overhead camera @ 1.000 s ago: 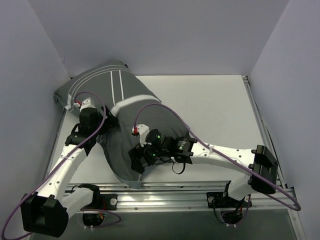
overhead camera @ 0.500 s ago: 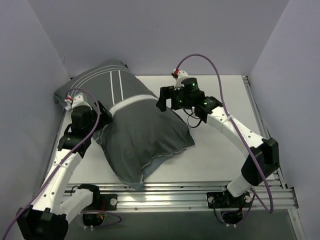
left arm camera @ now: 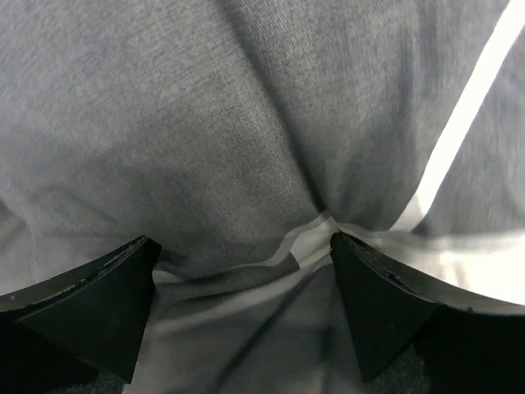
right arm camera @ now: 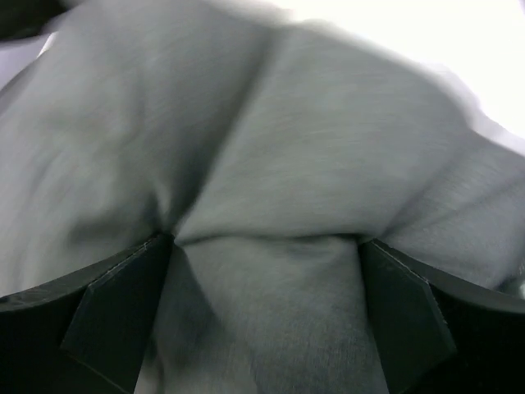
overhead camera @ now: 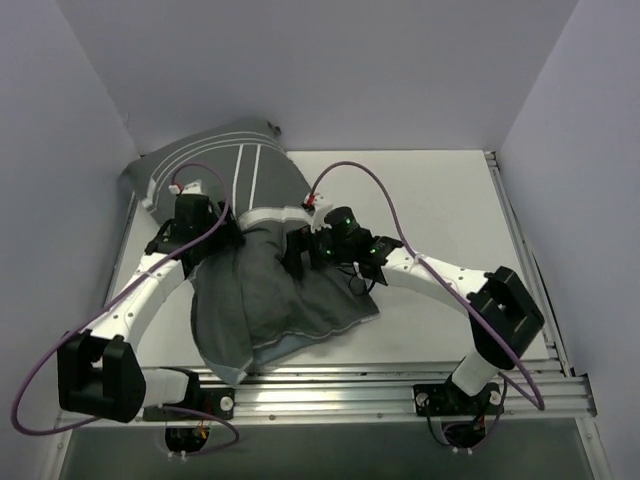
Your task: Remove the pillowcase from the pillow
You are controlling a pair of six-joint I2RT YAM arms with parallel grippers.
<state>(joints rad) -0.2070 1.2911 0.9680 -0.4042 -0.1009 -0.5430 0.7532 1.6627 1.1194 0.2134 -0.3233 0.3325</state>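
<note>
L tool (left arm camera: 242, 243) & R tool (right arm camera: 267, 240) both spread wide, tips pressed into pillowcase (overhead camera: 262, 298).

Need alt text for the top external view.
A dark grey, white-striped pillowcase lies rumpled on the left half of a white table. The left tool and right tool, reaching from the near edge, are both down on its middle.

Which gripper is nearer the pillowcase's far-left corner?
Left. The left gripper presses the pillowcase nearer that corner; the right gripper sits farther right, around its middle.
</note>
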